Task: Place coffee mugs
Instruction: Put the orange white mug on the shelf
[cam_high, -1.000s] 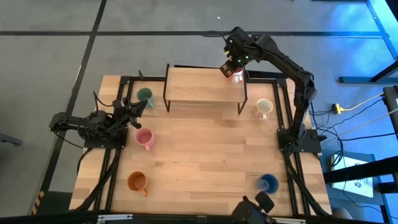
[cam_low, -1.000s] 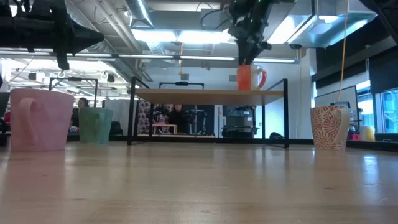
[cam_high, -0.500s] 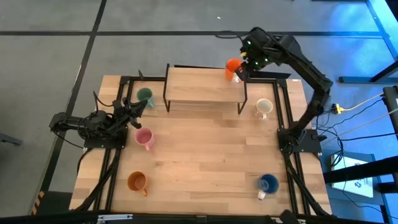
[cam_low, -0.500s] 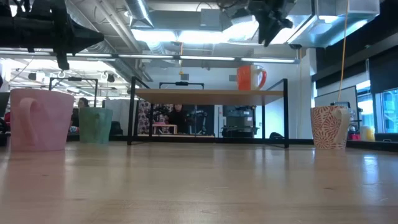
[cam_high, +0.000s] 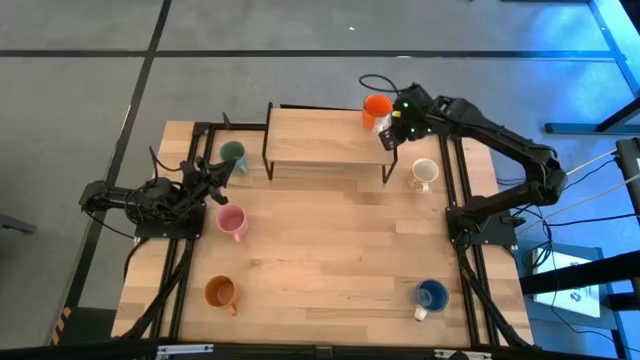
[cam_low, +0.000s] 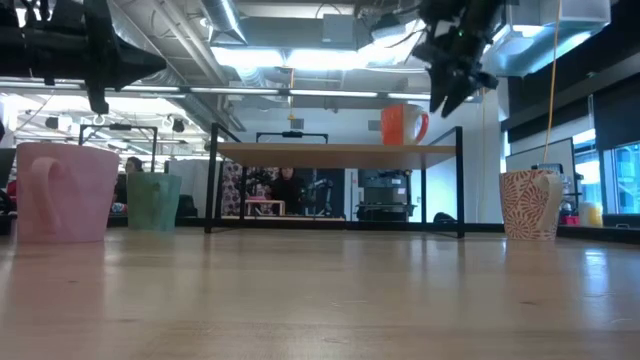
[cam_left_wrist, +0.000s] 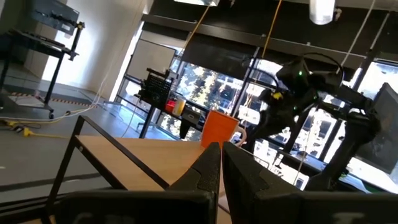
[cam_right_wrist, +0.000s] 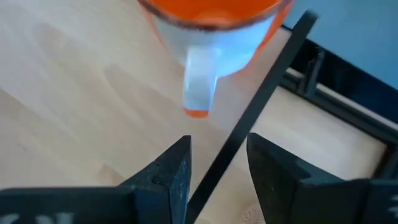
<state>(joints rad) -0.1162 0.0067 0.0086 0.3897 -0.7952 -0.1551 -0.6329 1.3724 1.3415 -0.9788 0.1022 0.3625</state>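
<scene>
One orange-red mug (cam_high: 376, 106) upright on shelf (cam_high: 320, 140) corner. Right gripper (cam_high: 390, 133) just beside, open, empty. Left gripper (cam_high: 222, 173) closed near green mug (cam_high: 233, 153)

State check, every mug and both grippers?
Orange-red mug: upright on shelf, free.
Green mug: on table.
White mug: on table.
Pink mug: on table.
Orange-brown mug: on table.
Blue mug: on table.
Right gripper: open, empty.
Left gripper: shut, empty.
</scene>
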